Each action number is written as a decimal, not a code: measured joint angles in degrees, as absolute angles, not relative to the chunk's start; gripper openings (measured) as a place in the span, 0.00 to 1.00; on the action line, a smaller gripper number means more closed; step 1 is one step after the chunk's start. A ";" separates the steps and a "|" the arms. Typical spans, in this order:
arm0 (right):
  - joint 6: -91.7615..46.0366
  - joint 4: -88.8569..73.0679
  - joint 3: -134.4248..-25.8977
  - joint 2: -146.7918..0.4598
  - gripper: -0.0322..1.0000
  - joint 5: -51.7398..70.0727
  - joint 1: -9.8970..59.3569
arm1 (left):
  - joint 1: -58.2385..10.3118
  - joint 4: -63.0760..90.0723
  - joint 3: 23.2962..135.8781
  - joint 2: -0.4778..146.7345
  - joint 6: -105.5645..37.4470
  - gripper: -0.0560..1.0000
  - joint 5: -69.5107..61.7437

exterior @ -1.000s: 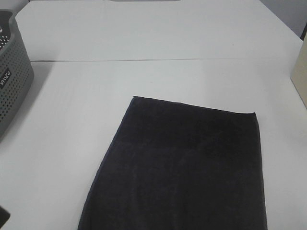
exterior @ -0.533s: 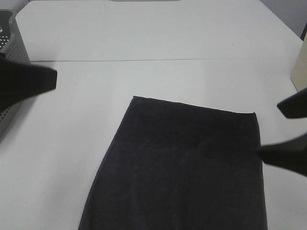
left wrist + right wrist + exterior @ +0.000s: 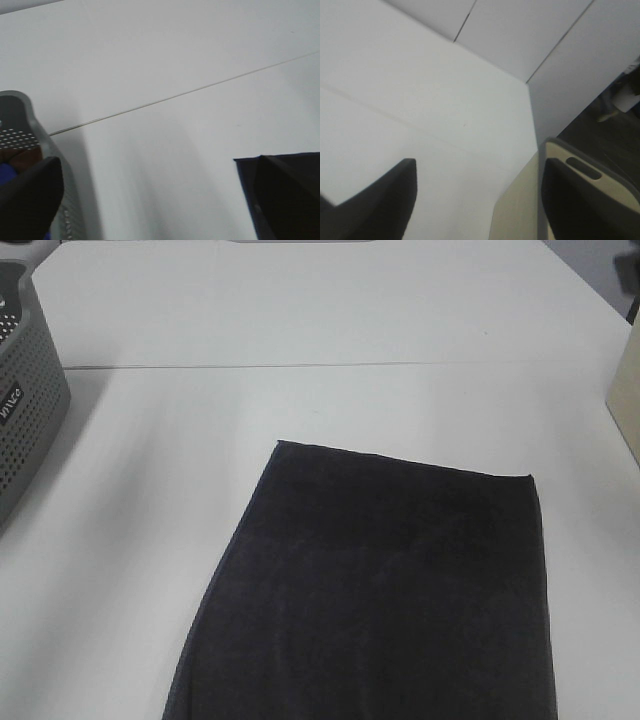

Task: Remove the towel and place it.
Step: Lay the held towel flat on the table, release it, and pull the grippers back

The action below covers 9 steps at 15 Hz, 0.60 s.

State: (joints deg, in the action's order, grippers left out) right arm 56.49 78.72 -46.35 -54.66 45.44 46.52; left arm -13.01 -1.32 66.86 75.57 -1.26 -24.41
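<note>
**A:** Where is the towel?

**B:** The towel (image 3: 380, 590) lies flat on the white tabletop (image 3: 330, 310), in the near middle of the high view. Its near end runs off the bottom of the picture. It is a very dark charcoal, with a hem showing along the far edge.

**A:** Is either hand on it?

**B:** The left hand (image 3: 155, 200) is spread wide with nothing between its fingers. One finger (image 3: 30, 200) shows in front of the grey perforated basket (image 3: 25, 410), and the other is over the towel's corner. I cannot tell whether that one touches the cloth.

**A:** And the right hand?

**B:** The right hand (image 3: 475, 200) is also spread wide and holds nothing. One finger (image 3: 580, 200) sits in front of a beige container (image 3: 520, 215) with a grey rim at the tabletop's right side.

**A:** Can you read any writing?

**B:** There is white lettering (image 3: 10, 405) on the basket's side. It is slanted and cut off by the picture's edge, so I cannot read it.

**A:** How do the things sit relative to each other?

**B:** The basket is at the left edge, well apart from the towel. A thin seam (image 3: 330, 366) crosses the tabletop beyond the towel's far edge.
</note>
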 joint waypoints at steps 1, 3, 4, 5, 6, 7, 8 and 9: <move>63.31 82.74 -47.96 -54.89 0.69 46.98 46.52 | -12.26 -6.93 70.93 77.52 3.72 0.98 -28.02; 71.56 85.31 -50.25 -54.95 0.69 46.93 46.52 | -12.03 -18.79 76.55 80.39 13.75 0.98 -34.95; 75.69 85.77 -52.20 -54.95 0.69 45.55 46.52 | -12.03 -26.81 79.76 82.45 19.88 0.98 -39.30; 78.78 85.77 -54.03 -54.95 0.69 43.03 46.52 | -11.86 -31.17 82.28 84.22 22.57 0.98 -43.37; 79.76 85.14 -56.09 -55.00 0.69 40.22 46.52 | -11.75 -31.23 84.11 85.60 20.68 0.98 -45.78; 79.64 83.71 -58.84 -55.29 0.69 37.76 46.52 | -11.69 -27.50 85.77 86.69 16.21 0.98 -47.27; 77.58 80.96 -61.82 -55.92 0.69 36.67 46.52 | -11.69 -21.37 87.38 87.78 10.66 0.98 -48.53; 72.42 76.32 -65.72 -57.01 0.69 36.44 46.52 | -11.69 -14.38 88.35 88.52 5.10 0.98 -49.39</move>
State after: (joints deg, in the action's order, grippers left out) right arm 72.42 76.32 -65.72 -57.01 36.44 46.52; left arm -11.69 -14.38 88.35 88.52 5.10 -49.39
